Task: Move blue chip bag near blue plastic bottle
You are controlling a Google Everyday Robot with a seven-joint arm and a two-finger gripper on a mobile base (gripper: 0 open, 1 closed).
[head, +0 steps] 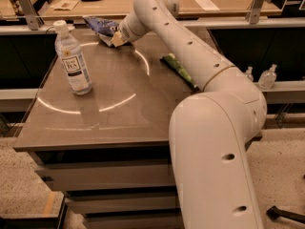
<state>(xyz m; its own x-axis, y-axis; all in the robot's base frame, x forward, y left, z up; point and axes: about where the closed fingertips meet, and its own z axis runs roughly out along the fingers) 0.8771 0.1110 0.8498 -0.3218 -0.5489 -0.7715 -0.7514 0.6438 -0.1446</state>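
Warm, yellowish light falls from overhead. The glossy worktop (119, 123) mirrors it as thin bright arcs in a broken ring around the bottle (72, 61), which shows small highlights. The end effector (116, 39), at the far edge against the blue bag (100, 25), is well lit. The white arm (190, 49) is evenly bright and softly shaded beneath. The recesses either side of the worktop are almost black.

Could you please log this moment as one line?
end effector: at blue chip bag, far side | blue plastic bottle: upright | bag apart from bottle

blue plastic bottle (70, 51) label (74, 67) reads "tea"
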